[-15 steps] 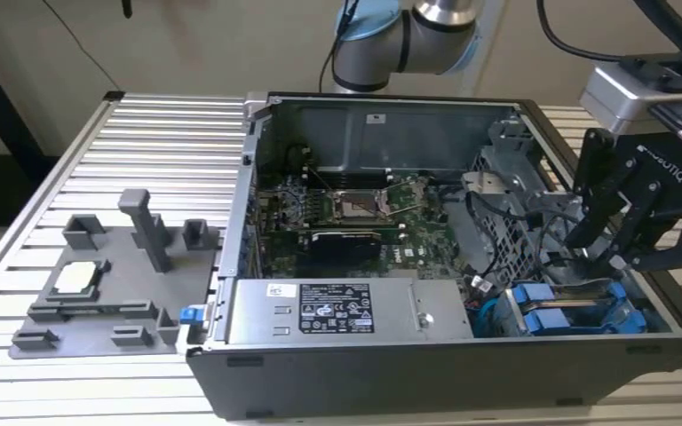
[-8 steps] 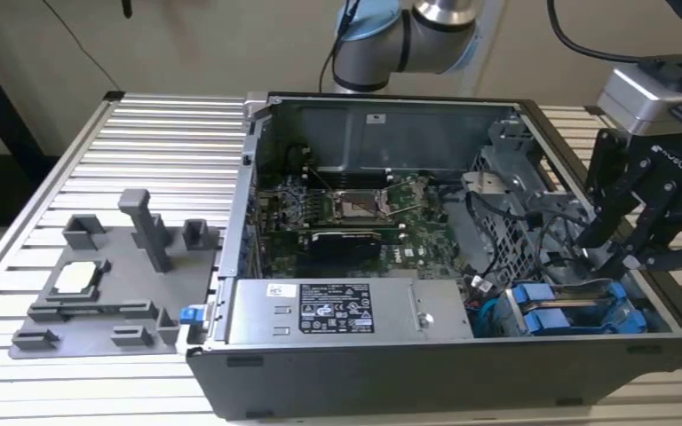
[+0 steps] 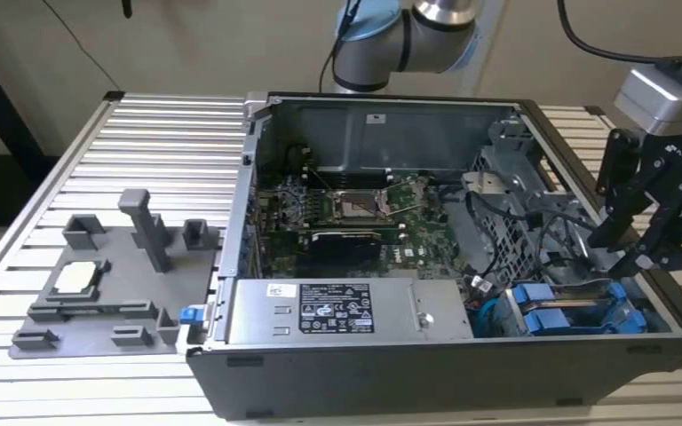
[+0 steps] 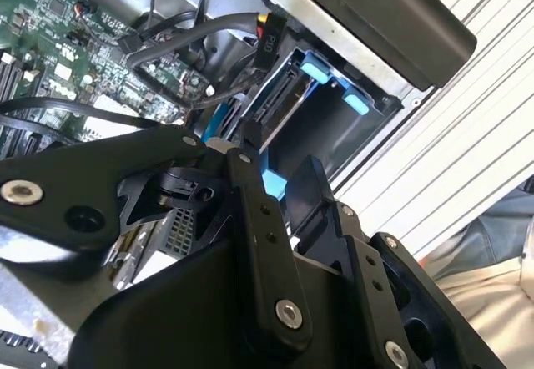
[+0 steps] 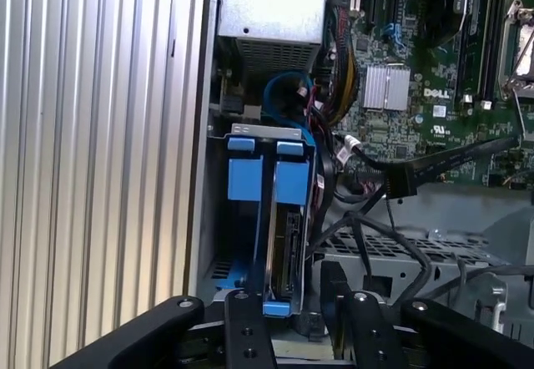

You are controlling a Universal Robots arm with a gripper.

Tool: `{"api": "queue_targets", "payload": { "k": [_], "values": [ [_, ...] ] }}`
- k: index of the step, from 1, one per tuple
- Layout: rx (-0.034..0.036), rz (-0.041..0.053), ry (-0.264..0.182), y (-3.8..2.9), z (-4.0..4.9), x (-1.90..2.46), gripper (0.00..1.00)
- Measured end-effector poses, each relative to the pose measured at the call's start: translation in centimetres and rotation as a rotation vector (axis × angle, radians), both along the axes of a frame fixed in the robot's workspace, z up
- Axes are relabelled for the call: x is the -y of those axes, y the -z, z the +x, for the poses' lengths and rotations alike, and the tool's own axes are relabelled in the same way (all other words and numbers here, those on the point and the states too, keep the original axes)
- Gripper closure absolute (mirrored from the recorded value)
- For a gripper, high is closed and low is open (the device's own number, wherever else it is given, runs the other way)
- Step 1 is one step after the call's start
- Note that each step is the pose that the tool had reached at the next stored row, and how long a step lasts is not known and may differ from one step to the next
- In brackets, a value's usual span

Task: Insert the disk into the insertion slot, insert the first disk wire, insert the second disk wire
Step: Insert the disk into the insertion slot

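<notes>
Just above the insertion slot [image 5: 263, 128], the pincer [image 5: 288, 294] is held spread, with nothing pinched. The disk [image 5: 284, 248] is seen standing edge-on inside that slot, clipped in its blue carrier [image 5: 250, 177]. A loose black wire [image 5: 399, 181] hangs beside the slot; it could be snagged by a finger, or its plug forced in crooked.
</notes>
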State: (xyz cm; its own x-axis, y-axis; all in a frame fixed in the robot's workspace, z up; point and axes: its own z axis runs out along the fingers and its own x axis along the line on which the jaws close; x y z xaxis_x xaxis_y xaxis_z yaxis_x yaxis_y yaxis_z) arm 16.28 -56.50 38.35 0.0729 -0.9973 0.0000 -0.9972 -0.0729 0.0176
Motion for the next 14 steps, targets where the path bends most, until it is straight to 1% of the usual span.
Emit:
{"api": "queue_targets", "payload": {
  "k": [3,6,14],
  "values": [
    [0.0002,0.0009,0.000,0.03,0.60,-0.13,0.60],
    [0.0007,0.0012,0.000,0.05,1.21,-0.40,0.60],
    [0.0031,0.0013,-0.001,0.22,2.51,-1.58,0.60]
  ]
}}
